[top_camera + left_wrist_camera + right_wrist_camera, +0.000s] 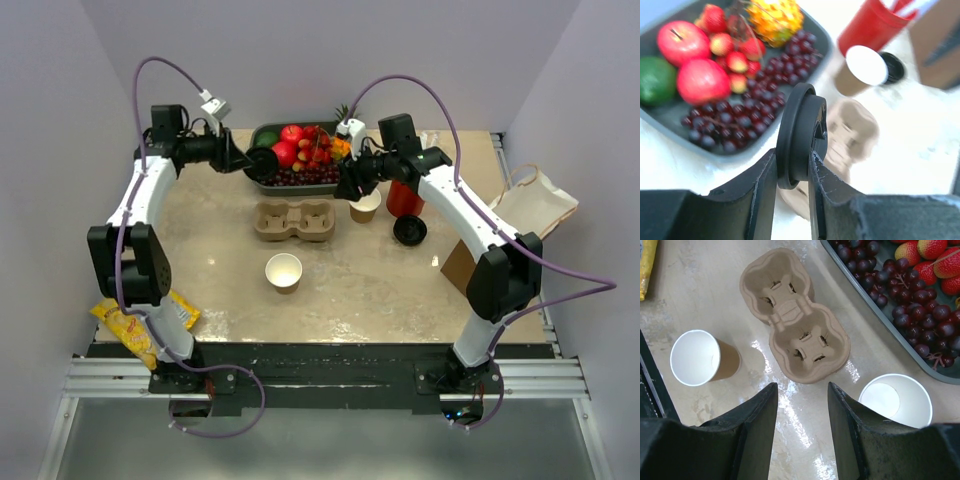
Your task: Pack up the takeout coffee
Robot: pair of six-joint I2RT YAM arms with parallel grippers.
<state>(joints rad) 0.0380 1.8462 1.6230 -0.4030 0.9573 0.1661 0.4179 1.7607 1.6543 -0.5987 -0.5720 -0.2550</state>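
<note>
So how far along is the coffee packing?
Early. Done: nothing; the carrier is empty, and near cup and far cup stand lidless. In hand: left jaws shut on a black lid; right jaws open, empty. Left: lid a cup, seat it in the carrier.

You will find no text, brand or number you can read in any view. The yellow bag [140, 328] at the table's [400, 290] near left edge bears red marks, too small to make out.
</note>
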